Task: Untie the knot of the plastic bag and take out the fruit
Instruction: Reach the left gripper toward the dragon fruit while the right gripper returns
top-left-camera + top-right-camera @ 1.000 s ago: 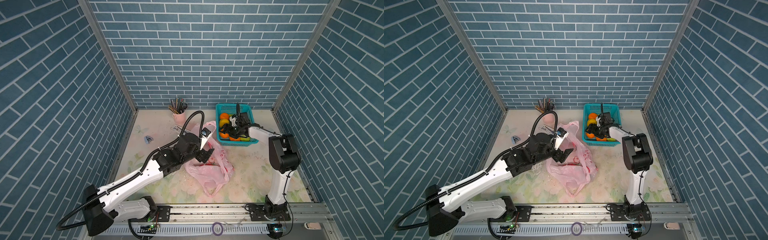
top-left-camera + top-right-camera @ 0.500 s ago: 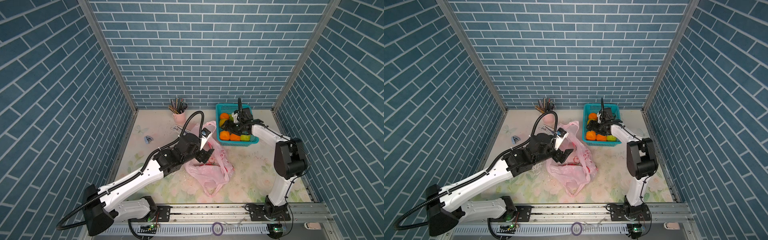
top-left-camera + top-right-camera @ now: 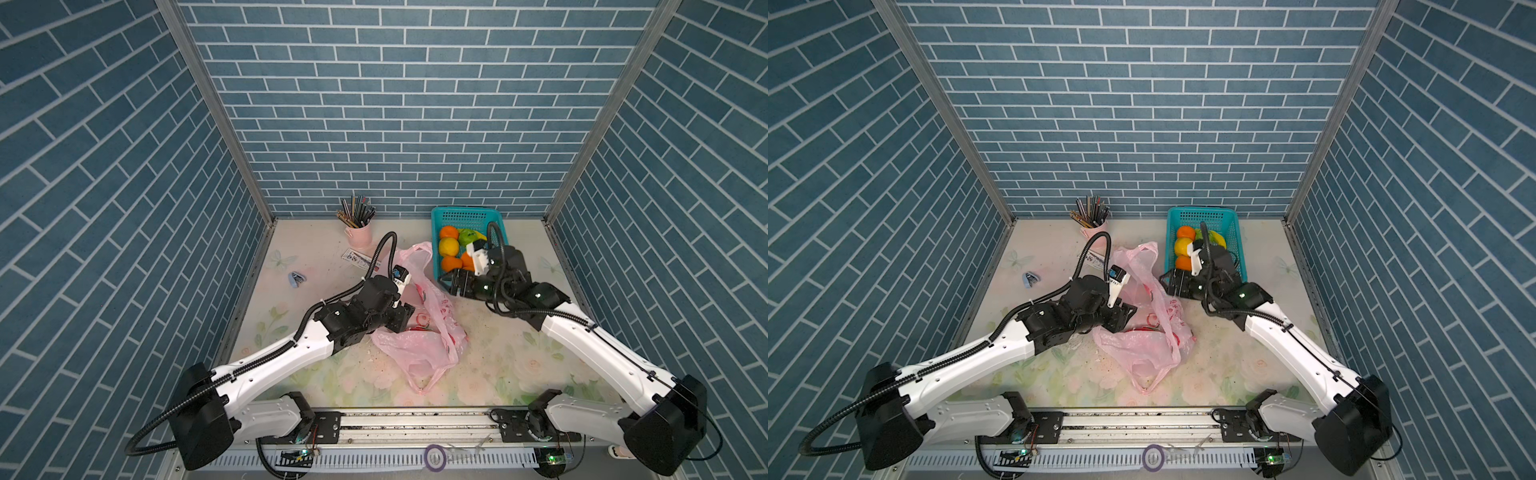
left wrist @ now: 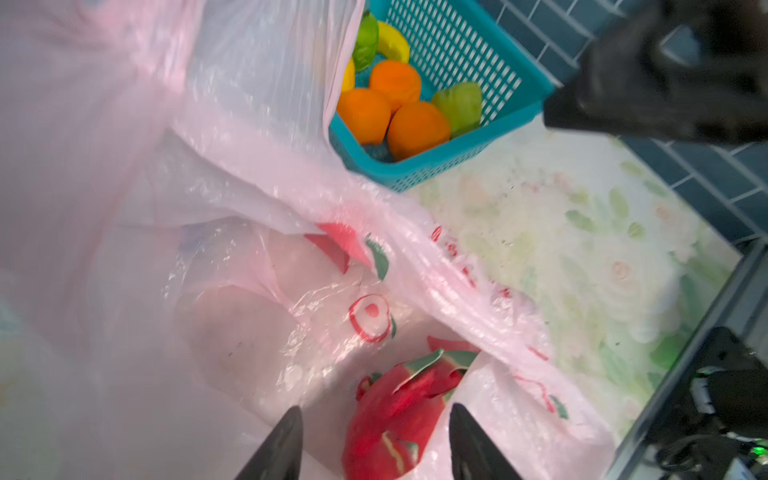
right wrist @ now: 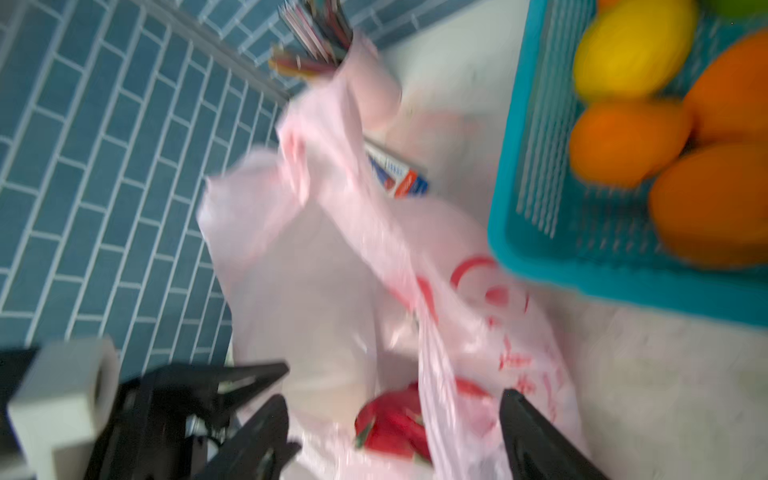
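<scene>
— Two grippers over the counter [image 3: 519, 353]. What lies nearest the front rail?

— The bag [image 3: 419, 353]. It is thin and pink and slumps on the counter. Its near handle [image 3: 424, 382] is a loose loop pointing at the front edge.

— And just behind that?

— My left gripper [image 4: 374, 407] reaches in from the left at the bag's open mouth. It is released, with its fingers [image 4: 278, 440] apart, one on either side of the dragon fruit [image 4: 395, 432]. The dragon fruit lies inside the bag on the bottom film. On one side I see a gap between finger and fruit. On the other side, film covers the fruit's edge, so I cannot tell whether they touch.

— Your other arm?

— My right gripper [image 5: 394, 397] hovers a little farther back, over the bag's right edge and just beside the near corner of the basket [image 3: 465, 212]. Its jaws stand wide and grasp nothing. My wrist view is blurred there.

— The far handle [image 3: 415, 253]?

— It is raised toward the back, well apart from the near one.

— Where is the remaining fruit?

— In the teal basket there are four oranges [image 4: 417, 129], a lemon [image 3: 449, 246] and two green fruits [image 4: 459, 106], with a banana [image 4: 392, 41] beside them.

— Farthest back?

— A pink cup [image 3: 357, 237] of pencils [image 3: 356, 208], close to the back wall.
</scene>
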Controlling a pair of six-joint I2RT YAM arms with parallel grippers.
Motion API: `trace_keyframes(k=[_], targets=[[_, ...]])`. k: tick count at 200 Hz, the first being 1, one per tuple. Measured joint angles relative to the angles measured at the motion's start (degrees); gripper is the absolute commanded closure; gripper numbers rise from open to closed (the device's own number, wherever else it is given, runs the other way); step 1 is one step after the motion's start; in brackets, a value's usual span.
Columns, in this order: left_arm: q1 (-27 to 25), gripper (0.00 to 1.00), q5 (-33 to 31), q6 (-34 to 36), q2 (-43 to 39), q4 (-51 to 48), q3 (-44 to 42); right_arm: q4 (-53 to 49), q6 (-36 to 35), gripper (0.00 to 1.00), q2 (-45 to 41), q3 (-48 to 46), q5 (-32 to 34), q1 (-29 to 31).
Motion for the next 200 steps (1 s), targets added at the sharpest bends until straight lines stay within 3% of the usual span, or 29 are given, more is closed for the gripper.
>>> trace_keyframes(k=[25, 56, 105, 184, 200], targets=[[0.2, 0.53, 1.8, -3.9, 0.0, 0.1, -4.2, -4.3, 5.1, 0.16, -0.3, -5.8, 1.3, 6.8], [0.1, 0.59, 5.2, -9.1, -0.5, 1.3, -9.3, -10.6, 7.9, 0.16, -0.3, -6.6, 3.5, 12.6], [-2.1, 0.61, 8.4, -14.1, -1.7, 4.1, -15.1, -12.2, 8.4, 0.18, 0.4, -10.2, 4.5, 15.9], [-4.5, 0.61, 13.4, -15.7, 0.9, 8.1, -23.1, -8.0, 6.7, 0.36, 7.6, -19.7, 7.6, 16.7], [-4.6, 0.56, 14.6, -15.6, 0.9, 8.4, -24.2, -7.1, 5.9, 0.46, 8.7, -19.1, 9.0, 16.8]])
